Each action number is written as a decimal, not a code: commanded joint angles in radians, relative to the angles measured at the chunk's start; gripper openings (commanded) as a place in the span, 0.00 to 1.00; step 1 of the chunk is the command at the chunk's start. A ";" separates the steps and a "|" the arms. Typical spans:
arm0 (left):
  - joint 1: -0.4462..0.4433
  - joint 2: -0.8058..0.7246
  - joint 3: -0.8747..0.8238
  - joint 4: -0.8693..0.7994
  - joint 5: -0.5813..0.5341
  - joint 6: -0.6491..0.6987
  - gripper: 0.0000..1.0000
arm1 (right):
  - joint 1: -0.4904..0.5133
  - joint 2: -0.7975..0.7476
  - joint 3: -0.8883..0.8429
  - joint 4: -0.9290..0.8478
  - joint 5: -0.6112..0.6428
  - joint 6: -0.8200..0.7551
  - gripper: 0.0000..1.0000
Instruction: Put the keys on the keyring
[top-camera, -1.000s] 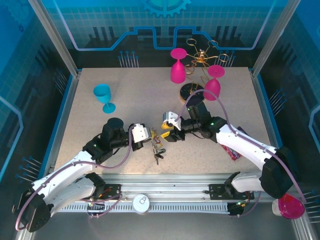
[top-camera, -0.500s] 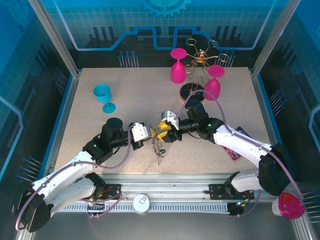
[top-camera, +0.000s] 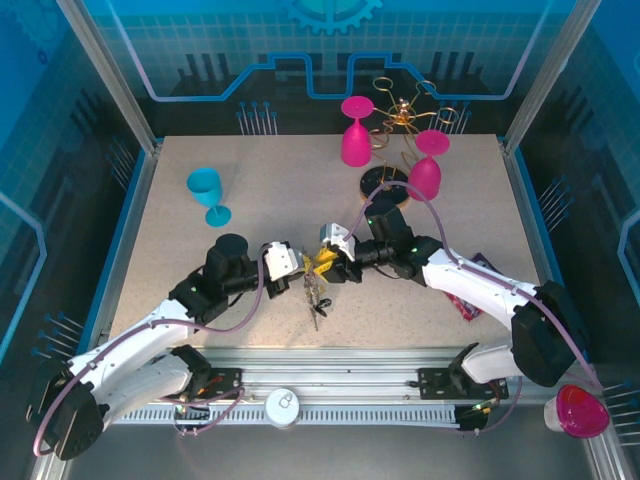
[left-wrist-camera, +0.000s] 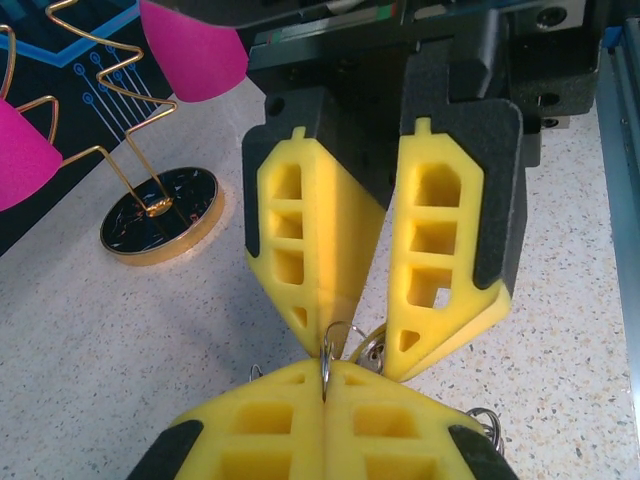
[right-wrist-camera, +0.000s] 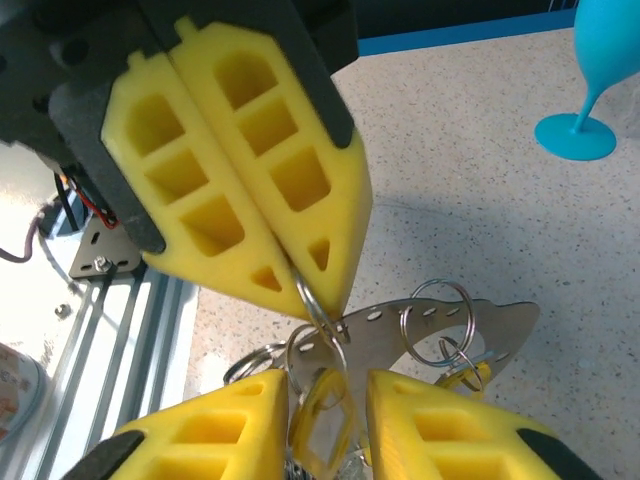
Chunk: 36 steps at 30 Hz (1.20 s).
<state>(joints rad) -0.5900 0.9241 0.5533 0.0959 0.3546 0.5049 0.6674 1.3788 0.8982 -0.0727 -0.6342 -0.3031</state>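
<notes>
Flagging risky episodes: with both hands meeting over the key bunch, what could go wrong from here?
The left hand pinches a small ring only at its very tip; a tug could pull it free. The right hand is open around a yellow key head amid crowded rings, so it may catch the wrong one.

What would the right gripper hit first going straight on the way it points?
Probably the metal ring pinched in the left gripper: it sits right ahead of the right gripper, jaws parted, the left fingertips just behind it. Depth is unclear.
</notes>
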 joint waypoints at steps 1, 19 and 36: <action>-0.002 -0.005 0.020 0.051 -0.003 -0.024 0.00 | 0.009 -0.010 0.029 -0.045 0.031 -0.014 0.15; 0.001 -0.031 -0.018 0.189 0.077 -0.060 0.00 | 0.042 0.061 0.045 -0.037 0.030 0.017 0.01; 0.008 -0.032 -0.026 0.151 0.093 -0.046 0.00 | 0.003 -0.052 -0.024 0.085 -0.049 -0.038 0.30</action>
<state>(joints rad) -0.5896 0.9070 0.5240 0.1913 0.4091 0.4686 0.6609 1.3060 0.8616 -0.0200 -0.6449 -0.3180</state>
